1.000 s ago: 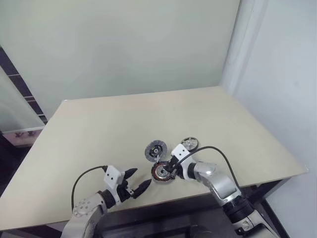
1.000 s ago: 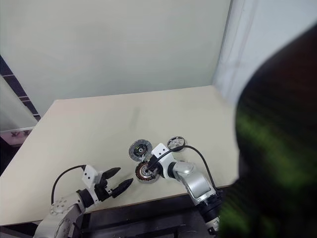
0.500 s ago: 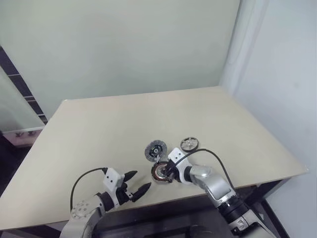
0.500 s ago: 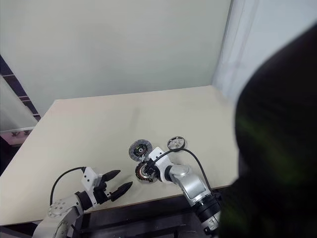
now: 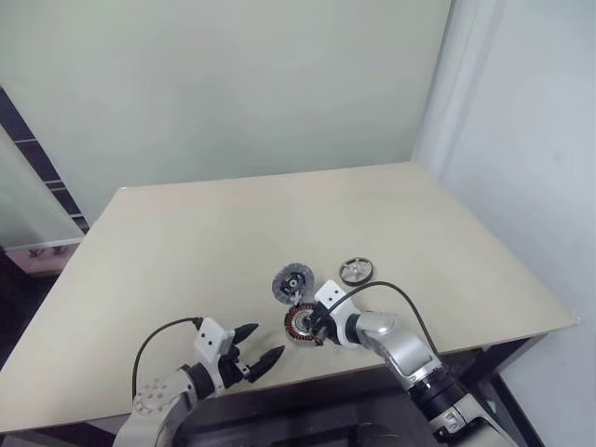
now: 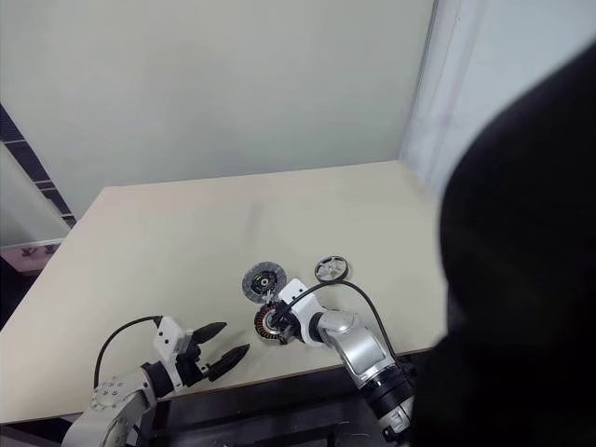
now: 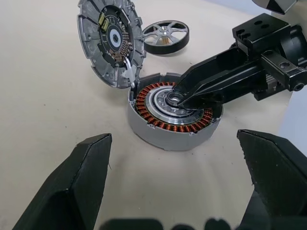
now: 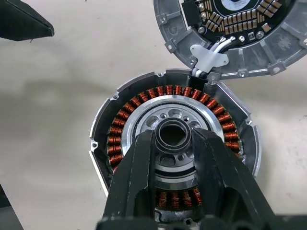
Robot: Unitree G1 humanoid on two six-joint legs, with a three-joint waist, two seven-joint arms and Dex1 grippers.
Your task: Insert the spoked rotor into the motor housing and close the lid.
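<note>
Beige table point(image 5: 186, 251): right gripper point(image 8: 172, 143) is angling down, pinching the motor housing point(image 7: 172, 112) hub; left gripper point(image 5: 253, 345) is hovering spread wide.

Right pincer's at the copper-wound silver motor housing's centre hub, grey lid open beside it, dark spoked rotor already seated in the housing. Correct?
Not quite. The dark spoked rotor is not in the housing: it lies on the table, apart, beyond the open grey lid, as the left wrist view shows. The rest holds: the right pincer is at the centre hub of the copper-wound silver motor housing.
</note>
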